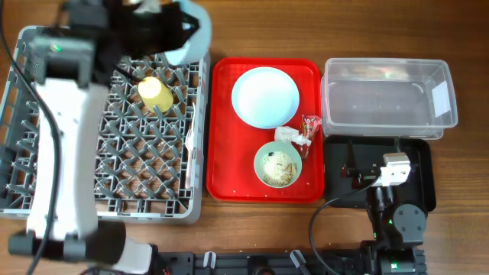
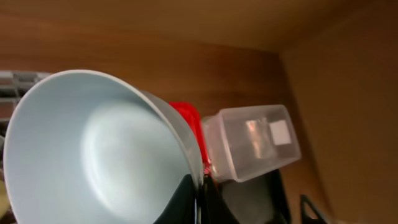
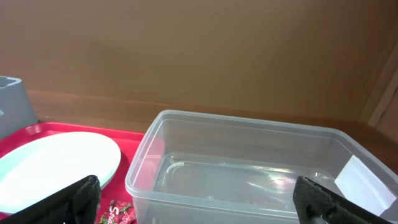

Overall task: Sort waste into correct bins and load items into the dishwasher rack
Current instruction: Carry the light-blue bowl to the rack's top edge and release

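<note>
**Overhead view.** The left pincer [image 1: 174,32] hangs over the far right corner of the dishwasher rack [image 1: 15,153], pressed together on the rim of the pale blue small bowl [image 1: 195,34]; the yellow cup [image 1: 155,93] stands among the pegs, near the bowl. Beside the rack lies the red serving tray [image 1: 221,176]; it carries the pale blue plate [image 1: 265,96], the mint green bowl [image 1: 258,162] with rice-like food scraps [image 1: 279,168], the white tissue [image 1: 286,135] and the red snack wrapper [image 1: 311,126], the last two touching between plate and bowl. The clear tub [image 1: 386,99] sits at far right, with nothing plainly in it; the black tray [image 1: 340,191] lies just in front of it, partly under the right arm [image 1: 395,169].

**Left wrist view.** The bowl fills the frame, tilted with its mouth toward the camera; its rim is pinched between the dark fingers [image 2: 180,202] at the lower edge. The tub and a strip of the red tray show beyond it.

**Right wrist view.** The right pincer [image 3: 198,202] is spread wide and grips nothing; it faces the tub's near wall, with the plate and wrapper at lower left.

**Step in hand.** Loading the small bowl into the rack appears to be the current step. The next move likely calls for lowering the bowl on edge between free pegs, clear of the cup, then spreading the fingers. The plate, the mint green bowl and all the waste are not yet dealt with.
</note>
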You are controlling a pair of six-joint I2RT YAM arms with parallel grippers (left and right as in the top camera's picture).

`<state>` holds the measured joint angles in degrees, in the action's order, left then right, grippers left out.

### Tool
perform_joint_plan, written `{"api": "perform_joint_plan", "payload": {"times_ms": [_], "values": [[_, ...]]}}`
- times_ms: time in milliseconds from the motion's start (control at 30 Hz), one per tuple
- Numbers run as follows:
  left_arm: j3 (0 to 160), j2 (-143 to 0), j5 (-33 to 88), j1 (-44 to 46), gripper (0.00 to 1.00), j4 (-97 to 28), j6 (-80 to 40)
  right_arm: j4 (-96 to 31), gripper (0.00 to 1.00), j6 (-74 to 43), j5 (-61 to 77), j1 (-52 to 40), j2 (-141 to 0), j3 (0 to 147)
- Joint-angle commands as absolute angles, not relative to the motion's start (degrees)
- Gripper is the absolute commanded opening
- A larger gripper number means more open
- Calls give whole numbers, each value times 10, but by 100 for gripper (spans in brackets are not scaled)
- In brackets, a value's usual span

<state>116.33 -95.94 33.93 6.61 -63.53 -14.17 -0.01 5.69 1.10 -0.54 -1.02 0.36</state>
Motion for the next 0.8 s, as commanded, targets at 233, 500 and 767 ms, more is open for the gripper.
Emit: {"api": "perform_joint_plan", "payload": {"times_ms": [233,500,767], "values": [[1151,-1175,835,-71,4,-642,-62,2,99,60,16,-3,-10,3],[1151,-1298,844,-111,4,-632,-62,2,100,60,16,-3,-10,3],[1151,-1355,844,-112,4,-632,-32,2,100,60,16,-3,-10,3]]}}
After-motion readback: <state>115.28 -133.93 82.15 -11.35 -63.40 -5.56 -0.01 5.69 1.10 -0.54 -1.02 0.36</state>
